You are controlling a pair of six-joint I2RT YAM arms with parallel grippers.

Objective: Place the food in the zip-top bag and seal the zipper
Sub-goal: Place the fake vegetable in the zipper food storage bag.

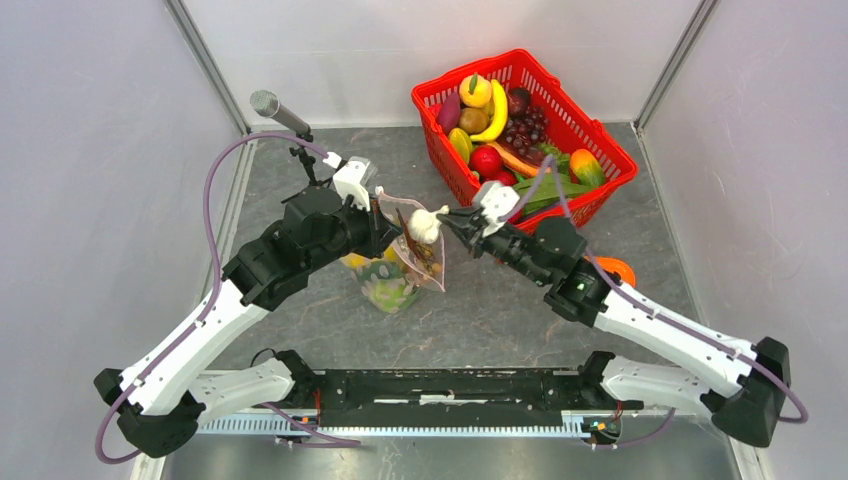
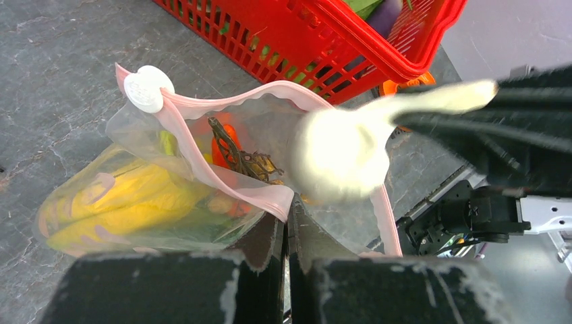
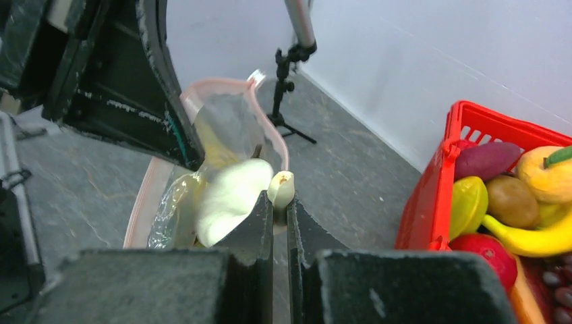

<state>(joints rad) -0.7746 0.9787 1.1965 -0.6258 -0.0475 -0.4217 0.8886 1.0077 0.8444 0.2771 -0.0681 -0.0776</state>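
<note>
Garlic bulb point(image 2: 340, 158), light and likely slippery, hangs over the zip-top bag's point(image 2: 135, 202) open mouth, pinched by its stem in the right fingers point(image 3: 251, 226). Left fingers point(image 2: 262, 244) clamp the floppy zipper point(image 2: 256, 194) rim, holding it up.

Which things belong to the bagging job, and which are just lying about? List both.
Job: zip-top bag, its zipper, white garlic bulb in the right gripper, left gripper pinching the bag mouth, remaining toy fruit.
Lying about: microphone stand, red basket.
</note>
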